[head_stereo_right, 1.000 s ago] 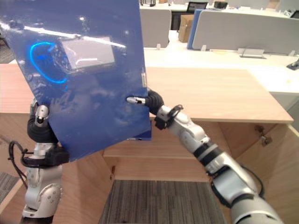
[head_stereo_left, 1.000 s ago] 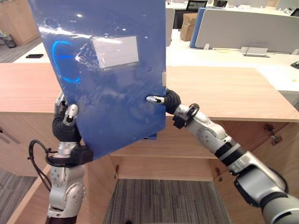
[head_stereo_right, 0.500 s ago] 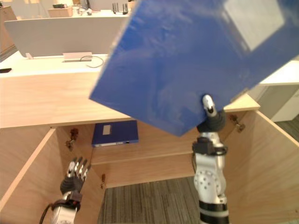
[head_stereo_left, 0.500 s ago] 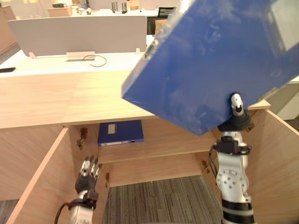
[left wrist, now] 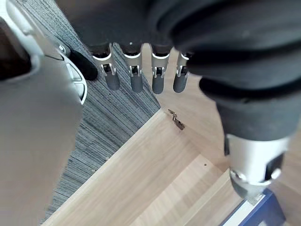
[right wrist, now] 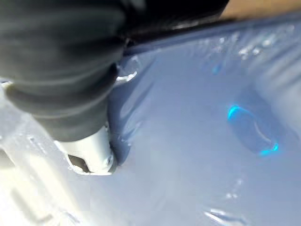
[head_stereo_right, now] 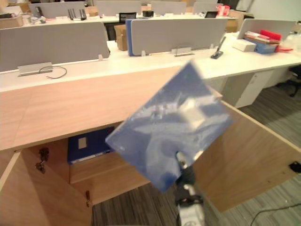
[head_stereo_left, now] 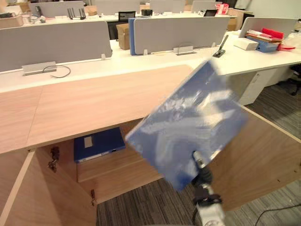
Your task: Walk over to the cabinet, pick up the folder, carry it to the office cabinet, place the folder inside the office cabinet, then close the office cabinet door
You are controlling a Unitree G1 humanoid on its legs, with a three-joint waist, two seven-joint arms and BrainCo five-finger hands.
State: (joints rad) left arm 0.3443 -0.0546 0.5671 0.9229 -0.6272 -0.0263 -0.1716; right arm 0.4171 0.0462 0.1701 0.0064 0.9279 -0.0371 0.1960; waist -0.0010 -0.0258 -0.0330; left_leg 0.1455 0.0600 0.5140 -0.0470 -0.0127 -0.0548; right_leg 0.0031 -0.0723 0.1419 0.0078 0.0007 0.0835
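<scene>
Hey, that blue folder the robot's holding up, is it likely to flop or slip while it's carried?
Probably stiff: the folder looks flat though the right hand pinches just its lower edge. Its glossy cover shows glare, so it may slip. Tilted and held low, it could swing.

Two eye views from the robot's head look down and forward across the wooden worktop (head_stereo_left: pixel 94 99) into the open cabinet (head_stereo_left: pixel 122 165) below; set side by side, they share the tilted folder (head_stereo_left: pixel 188 127) close in front and the office desks (head_stereo_left: pixel 141 59) behind. The left wrist view looks along the left hand (left wrist: pixel 136 75) at carpet (left wrist: pixel 108 122) and cabinet panel from very near; the right wrist view, past the right hand (right wrist: pixel 89 150), faces the folder's cover at close range
</scene>
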